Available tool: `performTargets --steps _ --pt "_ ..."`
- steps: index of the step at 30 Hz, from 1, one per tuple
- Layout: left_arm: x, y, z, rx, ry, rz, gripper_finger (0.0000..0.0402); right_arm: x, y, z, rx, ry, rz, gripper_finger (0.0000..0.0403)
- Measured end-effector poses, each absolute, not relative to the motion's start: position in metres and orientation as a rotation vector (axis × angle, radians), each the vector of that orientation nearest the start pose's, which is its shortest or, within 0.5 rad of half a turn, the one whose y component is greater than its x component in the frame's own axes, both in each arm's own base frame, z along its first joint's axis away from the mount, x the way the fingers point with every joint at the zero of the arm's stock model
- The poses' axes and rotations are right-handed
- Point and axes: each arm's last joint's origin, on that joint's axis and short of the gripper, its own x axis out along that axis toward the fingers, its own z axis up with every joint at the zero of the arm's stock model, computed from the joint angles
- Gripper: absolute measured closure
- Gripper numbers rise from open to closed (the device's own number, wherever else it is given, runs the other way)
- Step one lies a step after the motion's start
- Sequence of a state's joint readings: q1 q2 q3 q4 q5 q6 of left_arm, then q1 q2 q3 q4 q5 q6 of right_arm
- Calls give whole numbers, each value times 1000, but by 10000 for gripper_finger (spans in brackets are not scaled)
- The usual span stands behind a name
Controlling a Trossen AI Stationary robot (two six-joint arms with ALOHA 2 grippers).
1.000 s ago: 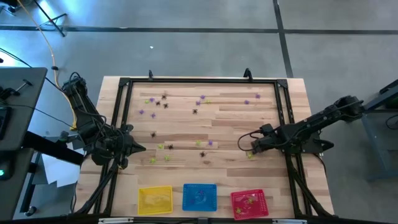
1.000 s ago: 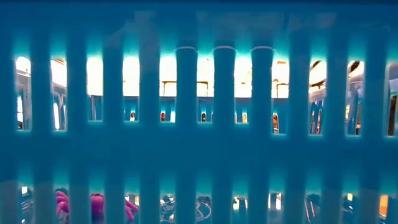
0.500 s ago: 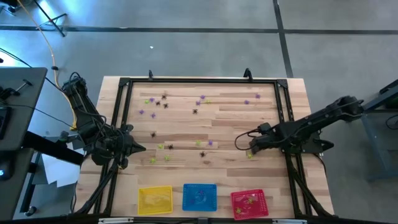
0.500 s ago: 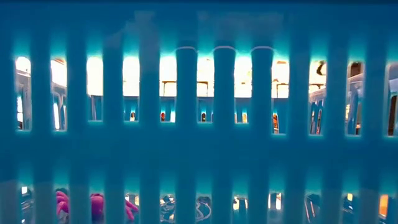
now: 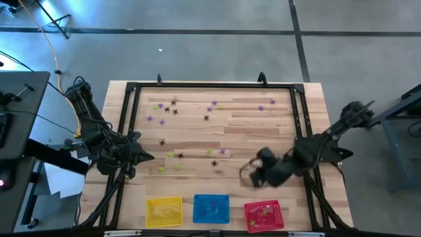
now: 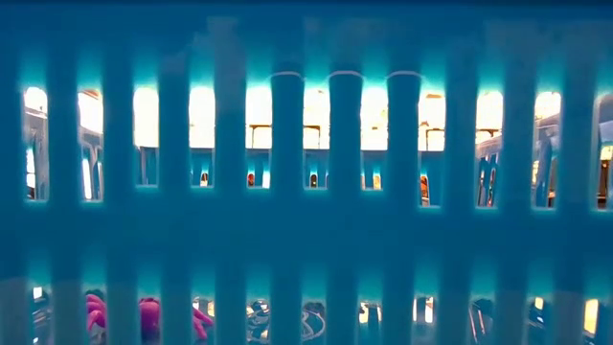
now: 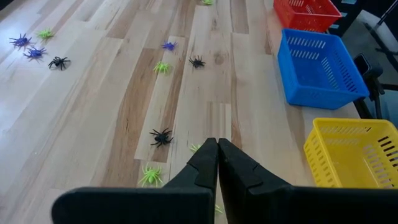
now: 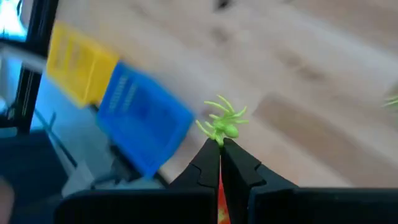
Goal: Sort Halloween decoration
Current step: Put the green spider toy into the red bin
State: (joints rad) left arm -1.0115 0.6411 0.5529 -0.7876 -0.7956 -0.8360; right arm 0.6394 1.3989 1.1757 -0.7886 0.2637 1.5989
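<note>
Yellow-green spider (image 8: 221, 123) pinched at the very tips of the right gripper (image 8: 220, 148), fingers pressed together on it; in the high view that gripper (image 5: 255, 176) sits lower right of centre, just above the red basket (image 5: 264, 216). Other spiders (image 5: 179, 156) lie scattered over the table (image 5: 316, 99), mostly centre and upper left. Left gripper (image 7: 217, 148) shut, empty, waiting at the table's left edge. Step judged: carry to basket. Next: centre over the red basket, then release
</note>
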Motion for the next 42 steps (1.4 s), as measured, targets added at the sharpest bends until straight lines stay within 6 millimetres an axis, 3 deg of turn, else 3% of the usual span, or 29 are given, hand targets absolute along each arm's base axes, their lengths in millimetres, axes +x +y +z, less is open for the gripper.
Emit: performTargets --steps 8,14,19,27,35,42 --pt "78 -86 232 -124 567 36 402 271 258 276 931 1136 -336 403" --pt "78 -86 232 -125 567 36 401 283 299 259 872 1396 -345 403" --pt "78 -86 232 -123 567 36 401 282 300 243 770 1487 -475 403" --pt "78 -86 232 -49 568 14 402 280 285 212 730 1553 -585 403" --pt "78 -86 232 -42 568 12 402 282 278 204 723 1550 -617 400" --pt "78 -86 232 -49 567 13 401 281 279 204 730 1562 -611 339"
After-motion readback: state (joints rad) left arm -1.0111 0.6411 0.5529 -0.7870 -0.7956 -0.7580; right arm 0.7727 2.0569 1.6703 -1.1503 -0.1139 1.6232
